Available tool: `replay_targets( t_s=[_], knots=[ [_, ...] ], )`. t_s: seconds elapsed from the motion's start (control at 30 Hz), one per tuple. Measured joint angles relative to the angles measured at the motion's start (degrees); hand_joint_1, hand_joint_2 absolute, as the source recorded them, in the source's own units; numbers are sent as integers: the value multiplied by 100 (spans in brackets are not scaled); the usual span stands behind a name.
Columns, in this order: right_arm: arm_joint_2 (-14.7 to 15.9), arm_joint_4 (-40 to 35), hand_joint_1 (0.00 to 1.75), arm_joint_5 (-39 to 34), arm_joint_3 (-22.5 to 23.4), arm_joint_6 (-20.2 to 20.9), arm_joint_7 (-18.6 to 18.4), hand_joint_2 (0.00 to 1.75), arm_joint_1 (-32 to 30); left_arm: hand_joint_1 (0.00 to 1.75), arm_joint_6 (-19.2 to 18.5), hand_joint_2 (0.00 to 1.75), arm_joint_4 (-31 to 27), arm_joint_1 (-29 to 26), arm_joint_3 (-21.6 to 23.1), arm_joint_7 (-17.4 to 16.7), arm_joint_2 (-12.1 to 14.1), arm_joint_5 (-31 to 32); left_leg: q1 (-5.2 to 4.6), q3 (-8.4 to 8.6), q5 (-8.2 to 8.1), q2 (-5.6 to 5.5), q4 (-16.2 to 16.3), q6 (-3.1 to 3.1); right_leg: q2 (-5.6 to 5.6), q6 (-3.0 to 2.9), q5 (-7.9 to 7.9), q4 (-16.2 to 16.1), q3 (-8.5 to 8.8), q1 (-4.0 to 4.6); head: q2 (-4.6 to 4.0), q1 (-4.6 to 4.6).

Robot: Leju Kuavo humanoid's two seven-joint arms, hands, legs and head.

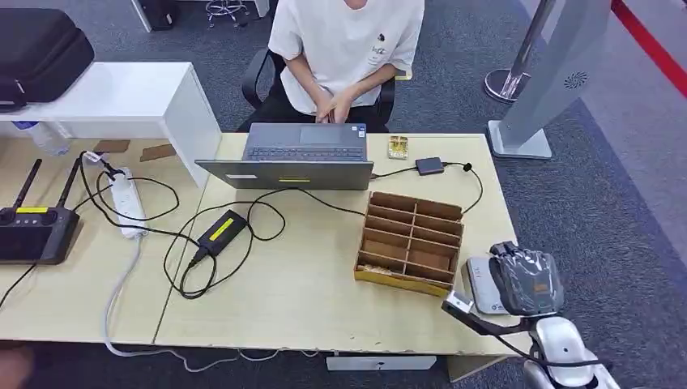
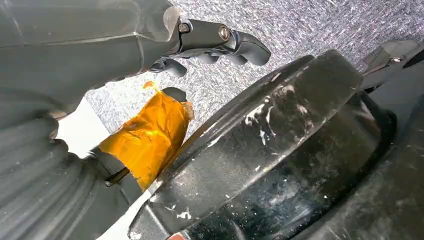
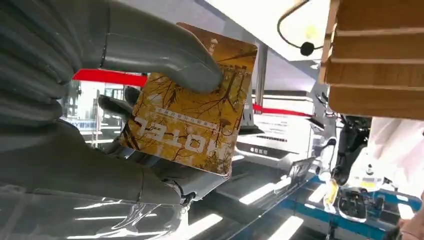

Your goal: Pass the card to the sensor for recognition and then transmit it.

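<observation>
My right hand hovers over the table's near right corner, above a flat white sensor that it partly covers. In the right wrist view this hand holds a yellow card printed with bare trees and the word HOTEL, the thumb pressing on the card's face and darker fingers behind it. The hand's back hides the card in the head view. My left hand hangs over grey carpet with nothing in it, its orange-taped thumb apart from the dark fingers.
A wooden divided box stands just left of the sensor. A person sits behind an open laptop at the far edge, with a small yellow card stack beside it. Cables and a power brick lie mid-table.
</observation>
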State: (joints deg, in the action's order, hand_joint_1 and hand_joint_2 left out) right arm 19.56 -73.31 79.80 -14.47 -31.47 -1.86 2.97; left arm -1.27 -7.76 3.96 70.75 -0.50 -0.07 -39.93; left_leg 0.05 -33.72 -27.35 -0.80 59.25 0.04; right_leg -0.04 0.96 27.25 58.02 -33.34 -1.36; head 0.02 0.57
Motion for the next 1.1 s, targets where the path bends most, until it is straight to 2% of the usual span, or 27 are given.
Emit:
replay_targets(
  t_s=[0.5,1.1],
  knots=[
    [-227,586,175,61,-170,-238,-192,175,-301,0,18,175,4,-1,15,-4,0,-44,0,0,-1,1,0,-1,1,0,1,0,-1,0,0,0],
    [-245,684,175,-42,-177,-387,-289,175,-379,0,68,175,4,-1,39,-55,-2,-68,0,2,-1,2,0,-1,1,0,0,-1,1,0,0,0]
  ],
)
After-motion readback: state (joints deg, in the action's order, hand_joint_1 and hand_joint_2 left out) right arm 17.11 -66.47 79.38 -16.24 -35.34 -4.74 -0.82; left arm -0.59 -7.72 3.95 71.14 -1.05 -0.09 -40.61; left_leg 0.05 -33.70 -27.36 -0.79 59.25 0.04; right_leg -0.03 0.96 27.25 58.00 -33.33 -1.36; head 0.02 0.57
